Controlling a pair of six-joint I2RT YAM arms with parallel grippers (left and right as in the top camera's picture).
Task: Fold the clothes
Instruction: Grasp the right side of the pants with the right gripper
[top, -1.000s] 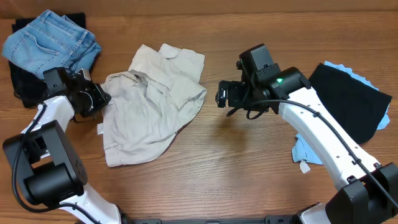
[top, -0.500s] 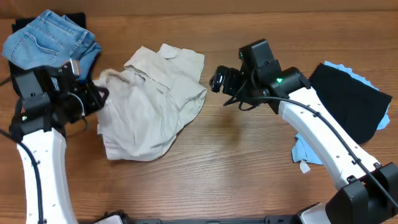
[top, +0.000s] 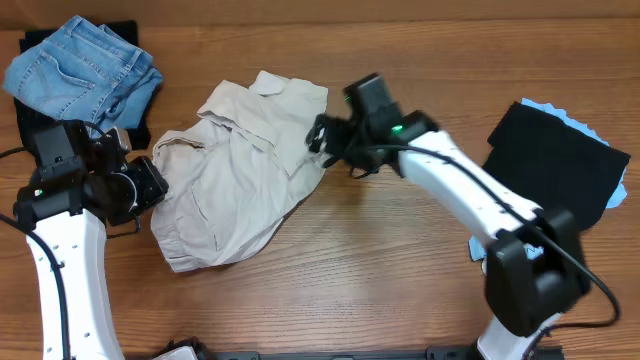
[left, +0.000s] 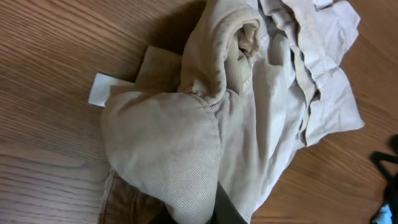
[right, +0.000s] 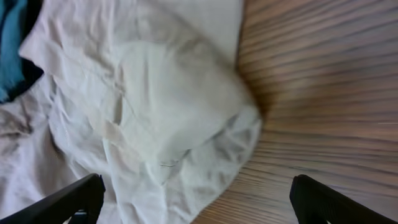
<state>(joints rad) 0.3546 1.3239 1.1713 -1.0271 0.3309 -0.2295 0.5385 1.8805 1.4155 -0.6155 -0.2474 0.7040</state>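
The trousers (top: 245, 170) lie in a crumpled heap a little left of the middle of the counter (top: 380, 290), waistband and pockets folded over one another and no leg laid out flat. Their small white label (left: 102, 90) pokes out onto the wood at the left edge. The left tool (top: 153, 186) is clamped shut on a bunched fold at the heap's left edge, with cloth draped over its fingers in the wrist view. The right tool (top: 320, 140) hangs with its jaws spread wide just over the right-hand edge, holding nothing. The main risk, as I judge it, is that the left grip has caught several layers at once. Pulling on that wad would drag the whole bundle sideways rather than open it, and the creases would be folded in. If the right tool closes where it hovers now, it may pinch only a loose flap of the top layer, or miss and scrape the wood, since the edge below it is rounded and soft. With both ends held unevenly, a stretch could twist the cloth or slip it out of one tool. A long pull leftward would also bring it toward the blue jeans (top: 80, 70) in the far left corner. The black garment (top: 555, 165) on the right is well apart and unlikely to interfere.
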